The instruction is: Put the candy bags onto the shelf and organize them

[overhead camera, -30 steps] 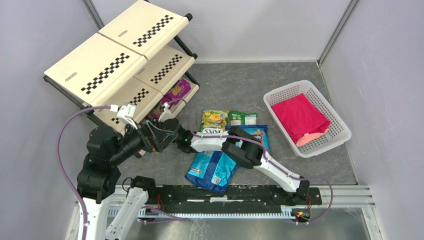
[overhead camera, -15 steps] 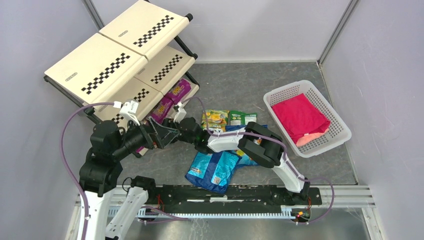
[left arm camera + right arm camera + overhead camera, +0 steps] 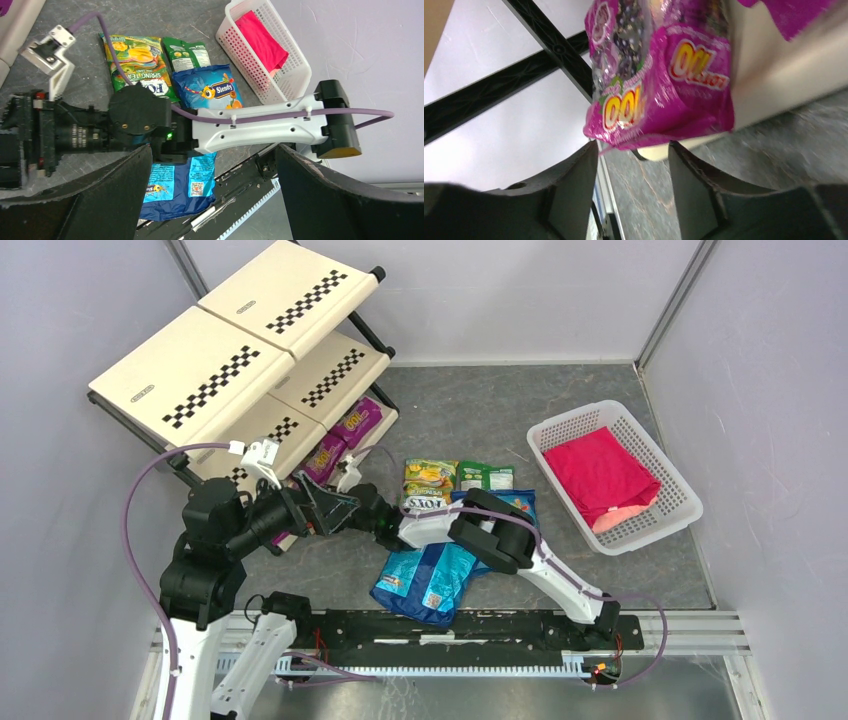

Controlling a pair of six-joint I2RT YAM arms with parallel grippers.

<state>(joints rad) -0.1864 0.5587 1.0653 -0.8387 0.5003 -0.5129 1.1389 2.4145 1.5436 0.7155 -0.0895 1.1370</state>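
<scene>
Grey surface [image 3: 470, 410]. Shelf [image 3: 215, 370] at left, three magenta bags [image 3: 357, 422] on its lowest tier. Left pincer [image 3: 212, 150] spread wide, empty. Right pincer [image 3: 634, 150] parted at nearest bag's [image 3: 659, 75] edge, apparently not gripping. Step: seating it. Next: back off, fetch blue bag [image 3: 425, 580].

Pretty cramped in front of the shelf [image 3: 215, 380]: both arms crowd its bottom tier, with the right arm [image 3: 495, 540] slung across beside the left arm [image 3: 215, 530]. Magenta grape bags [image 3: 355, 423] fill that tier's right end, one right at the lip past the right jaws. Right of the shelf, loose candy bags [image 3: 430, 480] clutter the counter [image 3: 470, 405]; behind them it's bare. White basket [image 3: 640, 530] sits far right.
</scene>
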